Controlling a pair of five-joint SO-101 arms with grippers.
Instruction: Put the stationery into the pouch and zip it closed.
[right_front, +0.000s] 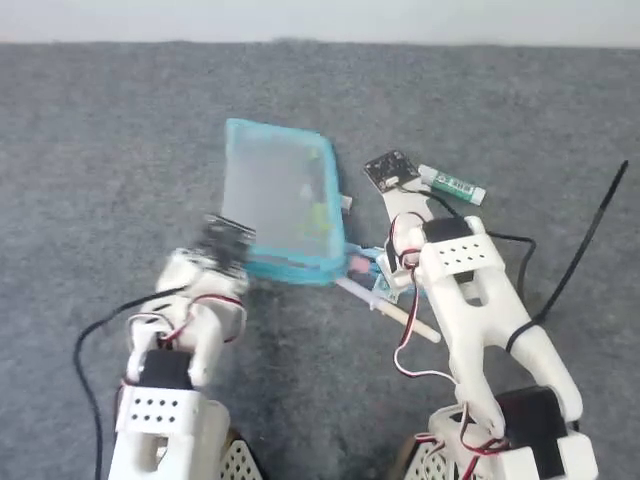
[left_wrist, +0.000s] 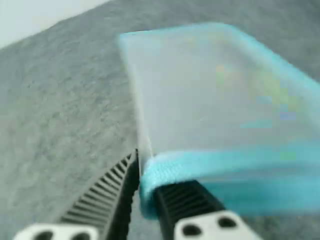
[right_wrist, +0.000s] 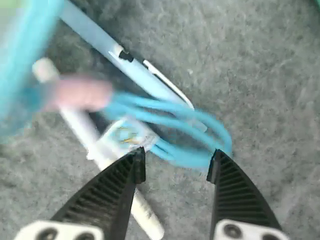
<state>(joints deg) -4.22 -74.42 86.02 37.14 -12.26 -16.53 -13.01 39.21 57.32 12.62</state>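
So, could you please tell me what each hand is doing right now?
Left hand: closed on the pouch.
Right hand: open, at the blue loop.

White arms (right_front: 490, 310), black fingers (right_wrist: 107, 195), perhaps red wires (right_front: 398, 243)

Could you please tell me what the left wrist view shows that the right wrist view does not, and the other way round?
Left wrist view adds: the left gripper clamped on the blue-trimmed corner of the pouch, plus its translucent panel. Right wrist view adds: the open right gripper at a blue loop cord, a pink tag, a light-blue pen and a white pen. Both: blue pouch trim and the grey table.
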